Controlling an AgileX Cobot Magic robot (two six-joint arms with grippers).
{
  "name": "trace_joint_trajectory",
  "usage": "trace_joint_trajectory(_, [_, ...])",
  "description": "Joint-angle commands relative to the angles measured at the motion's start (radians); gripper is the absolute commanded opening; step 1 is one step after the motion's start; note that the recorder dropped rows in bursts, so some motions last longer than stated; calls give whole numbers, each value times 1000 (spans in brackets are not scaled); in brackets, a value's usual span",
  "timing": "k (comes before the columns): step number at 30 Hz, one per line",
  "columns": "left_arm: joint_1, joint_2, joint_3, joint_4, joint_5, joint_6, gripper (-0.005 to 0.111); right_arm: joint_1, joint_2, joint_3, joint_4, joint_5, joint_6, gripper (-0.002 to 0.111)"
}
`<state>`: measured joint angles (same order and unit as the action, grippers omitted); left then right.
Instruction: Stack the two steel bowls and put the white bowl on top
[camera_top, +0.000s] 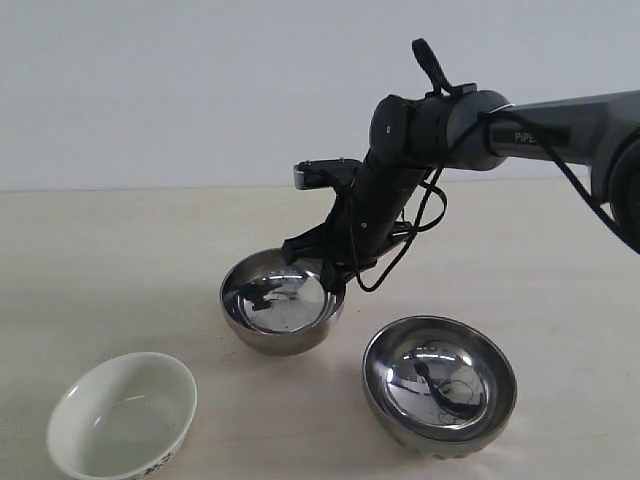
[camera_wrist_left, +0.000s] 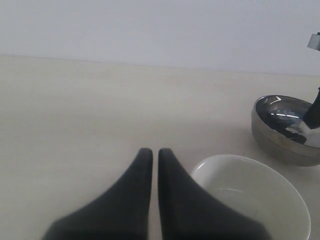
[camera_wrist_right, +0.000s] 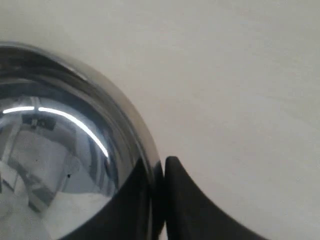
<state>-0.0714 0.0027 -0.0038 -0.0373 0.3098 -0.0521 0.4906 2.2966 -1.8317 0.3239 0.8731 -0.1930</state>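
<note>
One steel bowl (camera_top: 282, 302) rests on the table's middle, my right gripper (camera_top: 325, 272) shut on its far rim; the wrist view shows the rim (camera_wrist_right: 145, 150) pinched between the two black fingers (camera_wrist_right: 180, 200). The second steel bowl (camera_top: 440, 386) rests on the table at the front right. The white bowl (camera_top: 122, 418) with its blue pattern sits at the front left, and it appears again as the white bowl (camera_wrist_left: 250, 195) beside my left gripper (camera_wrist_left: 151, 156), which is shut on nothing. The left arm is out of the exterior view.
The pale table (camera_top: 120, 260) runs back to a plain white wall. The held steel bowl (camera_wrist_left: 285, 127) shows far off in the left wrist view. Black cables (camera_top: 425, 215) loop down from the right arm.
</note>
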Motion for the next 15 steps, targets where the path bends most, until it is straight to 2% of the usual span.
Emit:
trace_joint_trajectory(1, [3, -3, 4, 2, -3, -1, 4, -3, -3, -5, 37, -40, 8, 31])
trace_joint_trajectory(3, [3, -3, 4, 2, -3, -1, 4, -3, -10, -5, 44, -44, 8, 50])
trace_joint_trajectory(4, [3, -3, 4, 2, -3, -1, 4, -3, -12, -5, 44, -44, 8, 53])
trace_joint_trajectory(6, [3, -3, 4, 2, -3, -1, 4, -3, -25, -5, 31, -32, 8, 49])
trace_joint_trajectory(8, [3, -3, 4, 2, -3, -1, 4, -5, -57, -5, -42, -9, 69, 40])
trace_joint_trajectory(15, [3, -3, 4, 2, -3, -1, 4, -5, -229, 5, -156, 106, 143, 40])
